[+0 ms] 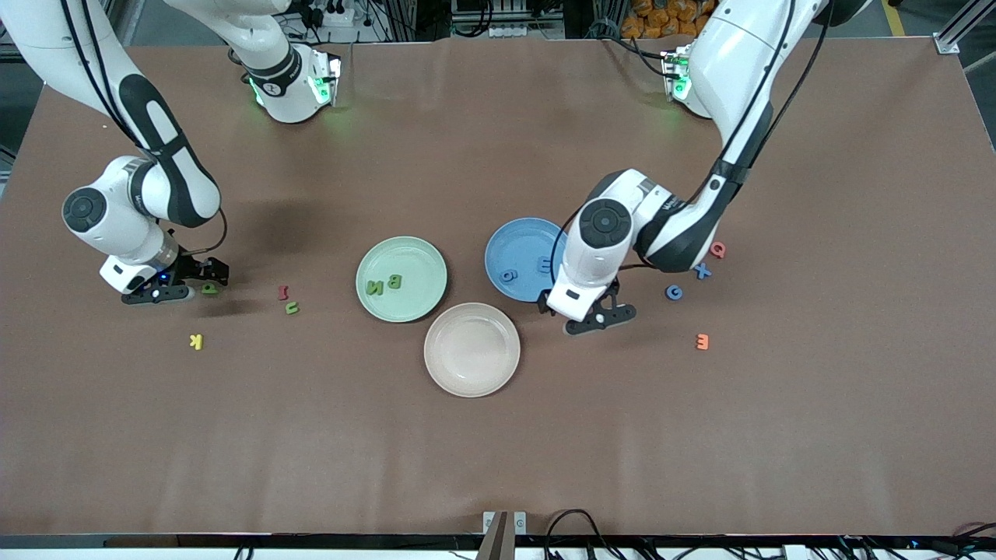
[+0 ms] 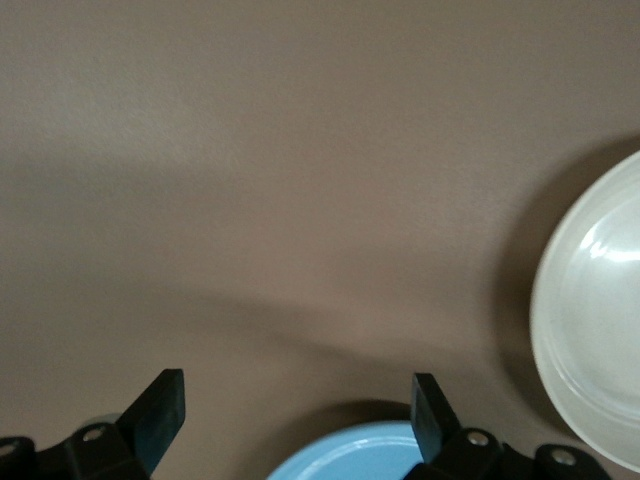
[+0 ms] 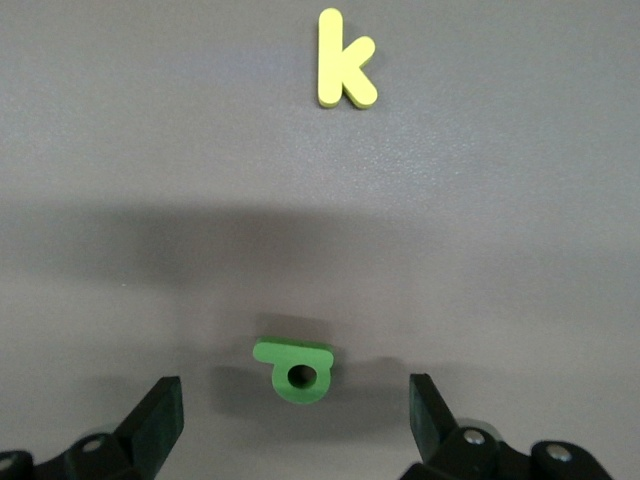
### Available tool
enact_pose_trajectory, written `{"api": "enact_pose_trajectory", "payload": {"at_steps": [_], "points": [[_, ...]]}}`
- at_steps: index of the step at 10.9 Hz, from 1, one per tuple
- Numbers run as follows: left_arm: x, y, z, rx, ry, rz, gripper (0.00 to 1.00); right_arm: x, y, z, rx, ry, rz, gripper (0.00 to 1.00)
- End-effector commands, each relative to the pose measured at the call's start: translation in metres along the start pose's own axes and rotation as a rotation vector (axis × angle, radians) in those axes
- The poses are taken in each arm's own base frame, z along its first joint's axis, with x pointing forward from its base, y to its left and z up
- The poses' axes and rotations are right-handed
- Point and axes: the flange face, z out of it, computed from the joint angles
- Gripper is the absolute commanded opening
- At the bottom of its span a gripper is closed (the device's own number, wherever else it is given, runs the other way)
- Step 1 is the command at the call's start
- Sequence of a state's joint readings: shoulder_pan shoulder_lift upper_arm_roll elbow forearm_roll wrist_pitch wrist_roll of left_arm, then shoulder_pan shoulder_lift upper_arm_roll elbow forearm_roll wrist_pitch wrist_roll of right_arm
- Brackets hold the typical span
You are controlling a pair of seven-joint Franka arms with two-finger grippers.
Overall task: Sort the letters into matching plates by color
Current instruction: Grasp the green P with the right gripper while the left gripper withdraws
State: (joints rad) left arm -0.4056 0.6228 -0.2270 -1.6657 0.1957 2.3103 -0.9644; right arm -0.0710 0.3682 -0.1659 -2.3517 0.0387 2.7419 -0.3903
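My right gripper (image 1: 187,281) is open, low over a green letter P (image 1: 209,288) at the right arm's end of the table; in the right wrist view the P (image 3: 293,370) lies between and just ahead of my fingertips (image 3: 160,420). My left gripper (image 1: 591,307) is open and empty over the edge of the blue plate (image 1: 506,241), which also shows in the left wrist view (image 2: 370,455). That plate holds two blue letters (image 1: 507,274), one partly hidden by the arm. The green plate (image 1: 412,307) holds green B (image 1: 394,281) and N (image 1: 375,287). A green U (image 1: 292,308), blue G (image 1: 674,292) and blue X (image 1: 703,271) lie loose.
A beige-pink plate (image 1: 471,349) sits nearer the front camera than both plates and shows in the left wrist view (image 2: 595,320). A yellow K (image 1: 196,341) and a dark red letter (image 1: 283,292) lie near the P. A pink Q (image 1: 717,250) and an orange E (image 1: 702,341) lie near the blue letters.
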Motion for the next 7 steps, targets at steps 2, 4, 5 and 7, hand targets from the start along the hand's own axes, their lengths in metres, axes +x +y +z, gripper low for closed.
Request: {"api": "enact_pose_trajectory", "payload": {"at_steps": [2,4,5,7], "points": [[0.036,-0.075,0.017,0.109,0.002,0.144,1.0,-0.002,0.0,0.009,-0.003,0.02,-0.002,1.0],[0.03,-0.093,0.03,0.152,0.024,0.194,1.0,0.0,0.001,0.007,-0.004,0.024,-0.002,0.84],[0.032,-0.107,0.032,0.145,0.027,0.182,1.0,0.0,0.001,0.007,-0.004,0.024,-0.004,0.7],[0.029,-0.128,0.036,0.133,0.029,0.165,1.0,0.0,0.002,0.007,-0.005,0.024,-0.002,0.6]]}}
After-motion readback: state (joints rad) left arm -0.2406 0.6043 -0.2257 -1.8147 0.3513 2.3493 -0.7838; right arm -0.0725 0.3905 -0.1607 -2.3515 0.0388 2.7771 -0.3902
